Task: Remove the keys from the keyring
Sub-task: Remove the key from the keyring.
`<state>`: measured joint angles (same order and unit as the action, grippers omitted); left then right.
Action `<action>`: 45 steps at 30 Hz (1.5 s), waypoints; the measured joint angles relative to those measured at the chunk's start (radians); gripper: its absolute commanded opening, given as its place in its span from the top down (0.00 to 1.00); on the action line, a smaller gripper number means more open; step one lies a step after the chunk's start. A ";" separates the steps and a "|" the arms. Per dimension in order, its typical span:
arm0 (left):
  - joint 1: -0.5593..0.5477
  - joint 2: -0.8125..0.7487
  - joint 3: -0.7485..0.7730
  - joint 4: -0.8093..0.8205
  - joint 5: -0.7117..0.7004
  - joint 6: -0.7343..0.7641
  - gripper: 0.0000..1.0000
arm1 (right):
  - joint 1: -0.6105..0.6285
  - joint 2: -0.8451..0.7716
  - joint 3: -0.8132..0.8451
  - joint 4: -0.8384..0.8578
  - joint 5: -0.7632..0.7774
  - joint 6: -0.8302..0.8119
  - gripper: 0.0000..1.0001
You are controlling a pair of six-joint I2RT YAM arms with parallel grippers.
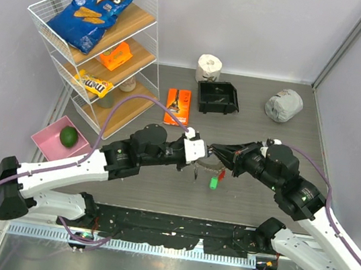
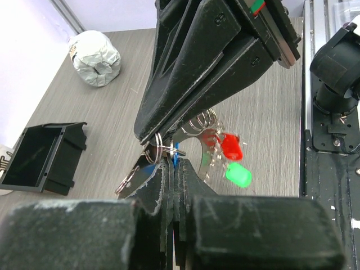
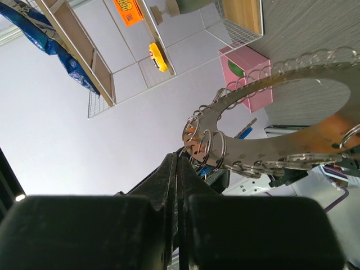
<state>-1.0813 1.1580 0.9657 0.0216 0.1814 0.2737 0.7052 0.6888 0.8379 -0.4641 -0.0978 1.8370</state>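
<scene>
Black plastic fingers of the left tool are pressed together over the middle of the grey wood-grain desk, a little toward its near edge. A sliver of blue shows on either side of them, so they seem to be pinching the blue-headed silver key; I cannot be sure of more than that. Just right of them hangs the keyring, a flat, thin, silver metal hoop with a wide hole, its rim fringed with many small wire split rings. It is held clear of the desk between the two tools. Below it dangle the red-headed key and the green-headed key, loose and free to swing. On the right, the right tool is clamped tight on that fringe of split rings at the hoop's edge.

By its looks the hoop is light, stiff and smooth, and likely to slide or pivot between hard fingers. It wants a grip flat across the rim rather than on a loose split ring. The split rings should be springy and stubborn to part. Each key is best taken by its plastic head, which offers more bite than the bare blade, then wound round the coil while the other tool braces the hoop.
</scene>
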 measured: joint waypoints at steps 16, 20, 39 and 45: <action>0.116 -0.029 -0.057 -0.008 0.145 -0.050 1.00 | 0.001 -0.003 0.000 -0.038 -0.011 -0.027 0.95; 0.132 -0.002 -0.032 -0.049 0.179 -0.065 0.72 | 0.000 0.018 0.003 -0.037 -0.036 -0.057 0.95; 0.148 -0.209 -0.093 -0.112 0.186 -0.046 0.46 | 0.002 0.030 0.006 0.031 -0.101 -0.082 0.95; 0.148 -0.239 -0.126 -0.041 0.233 -0.027 0.50 | 0.002 0.039 0.006 0.037 -0.107 -0.086 0.95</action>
<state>-0.9329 0.9188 0.8394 -0.0193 0.4141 0.2470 0.7074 0.7280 0.8436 -0.4267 -0.2047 1.7512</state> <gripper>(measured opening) 0.515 0.057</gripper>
